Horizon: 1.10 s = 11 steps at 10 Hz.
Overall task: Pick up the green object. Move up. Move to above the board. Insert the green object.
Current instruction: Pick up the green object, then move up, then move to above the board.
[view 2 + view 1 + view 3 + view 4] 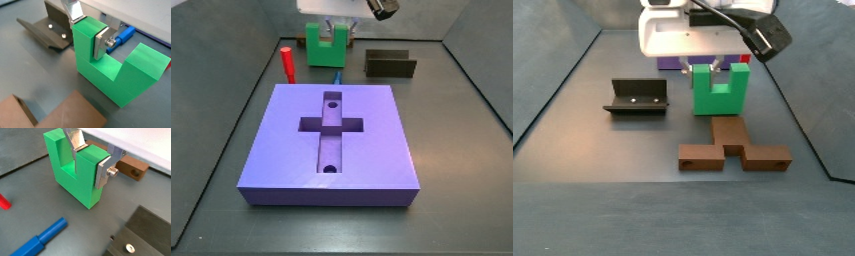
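Note:
The green object [73, 178] is a bright green U-shaped block standing upright on the grey floor with its prongs up. My gripper [90, 158] is shut on one prong, one silver finger inside the notch and the other on the prong's outer face, as both wrist views show [87, 29]. In a side view the gripper [334, 28] and the green object [322, 50] are beyond the far end of the purple-blue board [372, 150], whose cross-shaped recess and two round holes are open. Another side view shows the gripper [714, 68] on the block [720, 95].
A thin red cylinder [287, 64] stands left of the green object. A blue cylinder [43, 238] lies on the floor close by. The dark fixture [637, 97] stands to one side. A brown block [734, 150] lies on the floor near the green object.

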### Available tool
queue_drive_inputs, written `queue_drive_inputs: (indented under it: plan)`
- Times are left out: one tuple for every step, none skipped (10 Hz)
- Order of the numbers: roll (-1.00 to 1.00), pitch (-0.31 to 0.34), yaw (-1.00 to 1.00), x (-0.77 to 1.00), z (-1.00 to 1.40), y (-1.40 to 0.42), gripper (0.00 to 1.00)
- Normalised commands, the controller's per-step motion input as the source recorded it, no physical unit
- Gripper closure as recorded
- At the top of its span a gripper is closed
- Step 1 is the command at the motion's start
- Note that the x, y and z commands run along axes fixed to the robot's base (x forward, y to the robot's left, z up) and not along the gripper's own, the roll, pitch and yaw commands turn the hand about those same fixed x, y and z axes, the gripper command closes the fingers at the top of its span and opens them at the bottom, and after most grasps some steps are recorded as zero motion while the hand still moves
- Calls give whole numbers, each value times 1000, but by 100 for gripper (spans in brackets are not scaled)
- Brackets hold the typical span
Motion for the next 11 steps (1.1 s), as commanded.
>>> queue_drive_inputs:
  plan:
    - [0, 0, 0, 0, 0, 0, 100]
    - [0, 0, 0, 0, 833, 0, 100]
    - [6, -25, 34, 47, 873, 53, 100]
    - [12, 25, 33, -12, 679, 50, 100]
    - [36, 10, 20, 20, 266, 14, 100]
    - [0, 0, 0, 0, 1400, 0, 100]
    - [-5, 24, -8, -19, 1400, -4, 100]
    - [14, 28, 0, -50, 1400, -2, 100]
    - [20, 21, 4, -1, 1400, -7, 100]
    - [9, 46, 3, 29, 1400, -2, 100]
    - [12, 92, 1, 13, 787, 0, 100]
